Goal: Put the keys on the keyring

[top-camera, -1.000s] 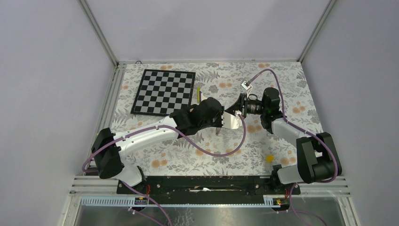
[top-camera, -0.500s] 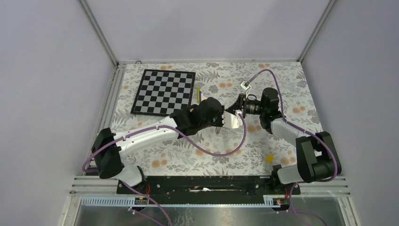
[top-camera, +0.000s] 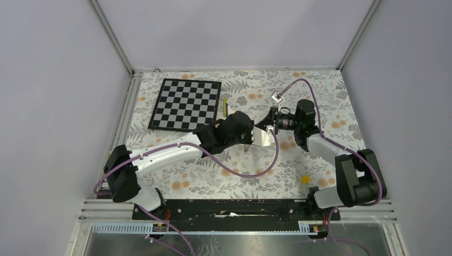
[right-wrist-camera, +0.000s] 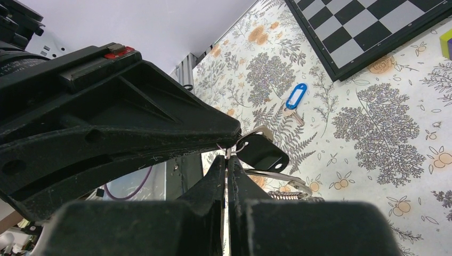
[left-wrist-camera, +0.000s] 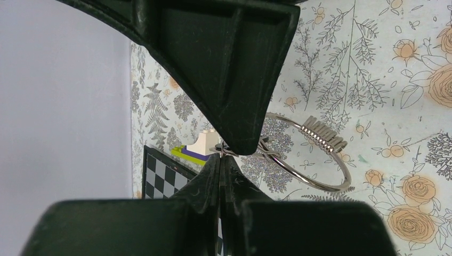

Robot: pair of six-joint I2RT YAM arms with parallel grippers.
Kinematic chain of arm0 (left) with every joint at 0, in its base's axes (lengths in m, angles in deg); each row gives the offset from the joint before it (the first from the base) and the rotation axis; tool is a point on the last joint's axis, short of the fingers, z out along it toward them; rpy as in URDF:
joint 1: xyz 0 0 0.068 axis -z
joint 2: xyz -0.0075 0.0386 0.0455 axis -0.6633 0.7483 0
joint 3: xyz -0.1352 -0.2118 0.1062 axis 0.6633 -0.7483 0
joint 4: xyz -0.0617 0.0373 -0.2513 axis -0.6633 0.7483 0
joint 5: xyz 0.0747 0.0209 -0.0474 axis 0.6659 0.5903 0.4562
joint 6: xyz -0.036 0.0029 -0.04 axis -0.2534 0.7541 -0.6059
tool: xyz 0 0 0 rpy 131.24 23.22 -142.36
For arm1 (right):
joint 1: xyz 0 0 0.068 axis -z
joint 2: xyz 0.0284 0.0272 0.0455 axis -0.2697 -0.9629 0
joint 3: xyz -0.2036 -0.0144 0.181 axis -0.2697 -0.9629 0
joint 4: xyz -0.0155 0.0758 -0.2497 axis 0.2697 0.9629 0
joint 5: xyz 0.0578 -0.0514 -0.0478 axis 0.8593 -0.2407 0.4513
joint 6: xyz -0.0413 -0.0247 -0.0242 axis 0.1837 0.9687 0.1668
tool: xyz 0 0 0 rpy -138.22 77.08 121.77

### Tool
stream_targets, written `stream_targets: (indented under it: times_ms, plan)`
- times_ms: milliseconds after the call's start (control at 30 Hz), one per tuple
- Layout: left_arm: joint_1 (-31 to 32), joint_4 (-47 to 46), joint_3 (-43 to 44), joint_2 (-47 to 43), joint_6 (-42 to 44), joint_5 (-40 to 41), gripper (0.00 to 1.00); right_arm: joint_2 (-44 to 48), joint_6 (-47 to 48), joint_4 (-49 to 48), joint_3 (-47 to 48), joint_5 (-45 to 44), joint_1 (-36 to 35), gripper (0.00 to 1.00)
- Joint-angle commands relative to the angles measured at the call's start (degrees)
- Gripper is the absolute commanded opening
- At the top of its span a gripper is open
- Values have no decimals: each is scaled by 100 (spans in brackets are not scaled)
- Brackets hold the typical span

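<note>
As left end effector [left-wrist-camera: 224,153] pinches the keyring [left-wrist-camera: 321,135], right end effector [right-wrist-camera: 228,156] clamps black key [right-wrist-camera: 262,152].

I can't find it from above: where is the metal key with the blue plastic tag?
In the right wrist view, the blue-tagged metal key lies on the floral tablecloth, just off a corner of the black-and-white chessboard.
</note>
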Motion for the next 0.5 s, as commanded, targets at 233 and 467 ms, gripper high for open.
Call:
stream_targets:
  times_ms: [233,467]
  plan:
    - [-115,-520,-163,-350,136,277,0,215,797,706,280,92,-70,0]
    - [-156,-415,-297,-367,67,-21,0,243,1159,1095,291,-82,-75,0]
